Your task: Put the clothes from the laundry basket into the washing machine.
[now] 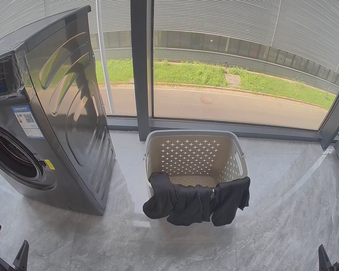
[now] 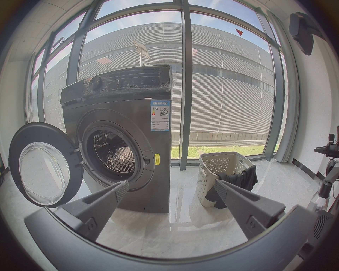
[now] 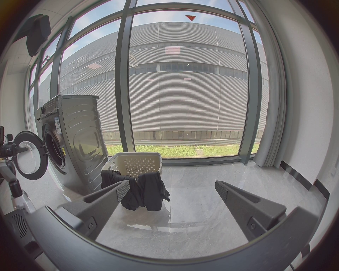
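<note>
Nearest the robot, the left gripper point(image 1: 10, 242) and the right gripper point(image 1: 332, 244) hang low over the grey marbled floor point(image 1: 215, 254), one at each side. Both have their jaws spread apart with nothing between them.

Farther out, between the two and well apart from both, the black clothes point(image 1: 196, 202) lie draped over the near rim of the cream plastic laundry basket point(image 1: 192, 136). They hang down its outer wall, and the basket's bottom behind them looks bare.

To the left of the basket, near it but not touching, stands the dark grey front-loading washing machine point(image 1: 76, 109). Its round glass-paned door point(image 2: 44, 164) is swung wide, and the steel drum point(image 2: 114, 153) shows no cloth in the part visible. Beyond everything runs the tall window wall point(image 1: 238, 69).

By my reading the task is at its very start. The door is already open, but no garment is in the machine and none is held. The whole transfer is left, beginning with a reach forward to the clothes on the rim.
</note>
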